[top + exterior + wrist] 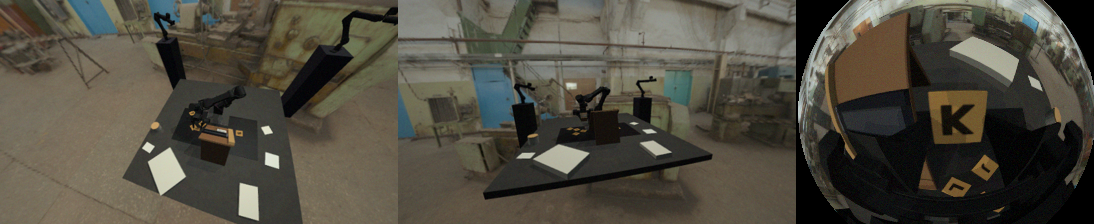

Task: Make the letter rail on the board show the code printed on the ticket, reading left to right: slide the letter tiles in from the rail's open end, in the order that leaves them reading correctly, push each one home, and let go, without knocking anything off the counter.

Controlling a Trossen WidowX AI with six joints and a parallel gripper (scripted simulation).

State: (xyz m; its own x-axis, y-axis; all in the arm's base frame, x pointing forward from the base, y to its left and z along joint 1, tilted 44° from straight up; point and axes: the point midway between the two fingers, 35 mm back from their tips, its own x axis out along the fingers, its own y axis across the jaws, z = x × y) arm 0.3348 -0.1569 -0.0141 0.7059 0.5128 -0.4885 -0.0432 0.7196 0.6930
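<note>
Gripper: closed on the K tile, letter upright in the wrist view. Board near it, at ten o'clock of the tile in the wrist view, four o'clock of the gripper from above. Rail runs along the board's top side; a small white strip sits by it, print too small to read. Loose letter tiles lie below the gripper on the left-hand dark mat; looks like four from the exterior side, though the arm hides some from above. One more tile lies at three o'clock of the board, on the other mat. Further out, from above: orange-topped cylinder at nine o'clock of the gripper, big white slab toward seven, narrower slab around five.
</note>
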